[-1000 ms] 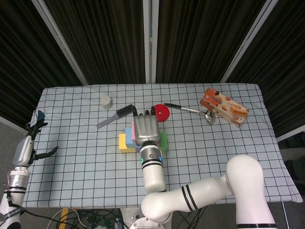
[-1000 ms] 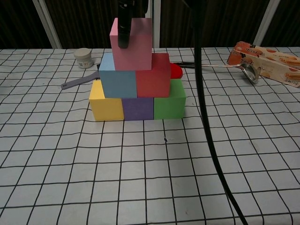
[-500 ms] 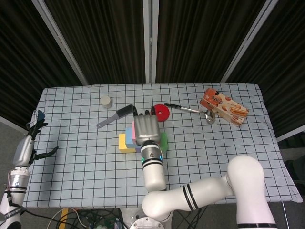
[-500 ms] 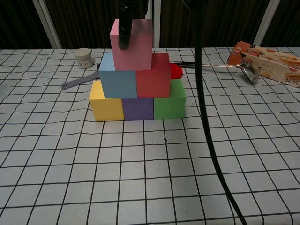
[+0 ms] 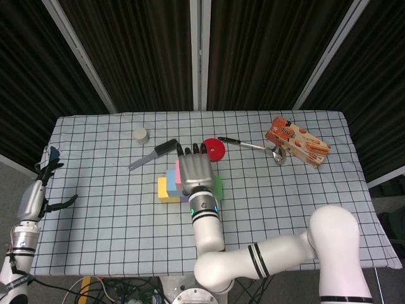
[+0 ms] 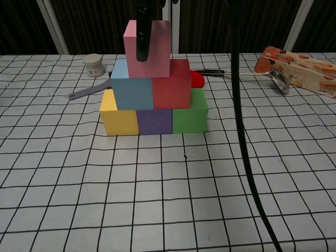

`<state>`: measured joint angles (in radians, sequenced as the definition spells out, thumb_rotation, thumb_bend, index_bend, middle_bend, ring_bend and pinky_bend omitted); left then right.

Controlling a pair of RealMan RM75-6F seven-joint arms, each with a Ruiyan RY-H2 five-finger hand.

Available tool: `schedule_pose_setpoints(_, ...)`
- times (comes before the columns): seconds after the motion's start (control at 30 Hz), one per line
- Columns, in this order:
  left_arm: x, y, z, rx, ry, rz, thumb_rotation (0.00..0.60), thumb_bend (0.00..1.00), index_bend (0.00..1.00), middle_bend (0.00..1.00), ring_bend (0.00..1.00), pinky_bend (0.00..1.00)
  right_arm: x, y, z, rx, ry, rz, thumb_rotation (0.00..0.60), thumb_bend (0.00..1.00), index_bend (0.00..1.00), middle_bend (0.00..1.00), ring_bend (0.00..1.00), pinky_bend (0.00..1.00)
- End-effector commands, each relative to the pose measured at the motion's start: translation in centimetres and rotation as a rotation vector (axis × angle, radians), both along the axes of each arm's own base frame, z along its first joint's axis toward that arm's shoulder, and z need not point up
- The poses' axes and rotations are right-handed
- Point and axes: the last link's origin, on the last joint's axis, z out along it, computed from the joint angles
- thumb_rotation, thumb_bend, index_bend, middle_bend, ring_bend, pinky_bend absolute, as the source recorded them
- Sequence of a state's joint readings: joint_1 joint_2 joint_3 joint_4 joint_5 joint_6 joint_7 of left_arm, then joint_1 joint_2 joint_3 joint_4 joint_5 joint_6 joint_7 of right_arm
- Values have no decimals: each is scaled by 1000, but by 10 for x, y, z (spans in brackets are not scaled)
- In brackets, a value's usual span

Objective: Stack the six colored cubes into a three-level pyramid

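With the pink cube [image 6: 147, 48] seated atop the blue cube [image 6: 131, 86] and red cube [image 6: 171, 84], the pyramid looks complete; the right hand [image 5: 194, 170] grips it, release remaining.

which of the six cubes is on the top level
The pink cube. It sits alone on the blue cube and red cube, with the right hand over it.
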<state>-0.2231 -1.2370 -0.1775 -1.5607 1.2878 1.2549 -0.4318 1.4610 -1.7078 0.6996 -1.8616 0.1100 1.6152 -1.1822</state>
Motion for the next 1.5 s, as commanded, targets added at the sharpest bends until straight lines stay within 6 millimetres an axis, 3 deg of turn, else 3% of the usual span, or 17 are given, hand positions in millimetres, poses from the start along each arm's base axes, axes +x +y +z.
schedule_pose_setpoints(0.03,0,0,0,-1,1,0,600,165,69,130,60,175,-1,0,5,-2,-12,0,600,0,0,149,27,0)
schedule_pose_setpoints(0.23,3,0,-1,-6,9,-5,600,165,69,130,60,175,-10,3,34,-10,-42,11,600,0,0,107,1,0)
schedule_pose_setpoints(0.37,7,-1,0,-7,20,-19,600,165,69,130,60,175,-33,8,68,-34,-50,27,600,0,0,48,0,0)
schedule_pose_setpoints(0.47,11,-1,1,1,43,-41,600,165,69,130,60,175,-63,15,98,-77,-69,43,600,0,0,11,0,0)
schedule_pose_setpoints(0.5,13,-1,1,8,57,-53,600,165,69,130,60,175,-81,18,111,-110,-80,45,600,0,0,8,0,0)
schedule_pose_setpoints(0.67,24,-4,2,49,152,-125,600,163,78,130,60,176,-153,23,130,-207,-87,99,600,0,0,0,0,0)
schedule_pose_setpoints(0.83,39,-14,3,87,318,-219,600,159,88,130,60,176,-237,82,151,-250,-62,131,600,0,0,0,0,0)
schedule_pose_setpoints(1.03,48,-33,1,104,493,-250,600,147,102,130,60,176,-322,112,155,-255,-114,204,600,30,0,0,0,0)
schedule_pose_setpoints(1.2,39,-54,4,79,547,-195,600,89,102,130,60,176,-385,127,157,-363,43,208,600,43,0,0,0,0)
schedule_pose_setpoints(1.33,27,-62,12,58,654,-128,600,62,102,111,39,175,-416,135,155,-461,210,171,600,42,0,0,0,0)
schedule_pose_setpoints(1.5,15,-69,14,29,745,-88,600,46,82,46,0,168,-432,136,148,-461,187,144,600,41,0,0,0,0)
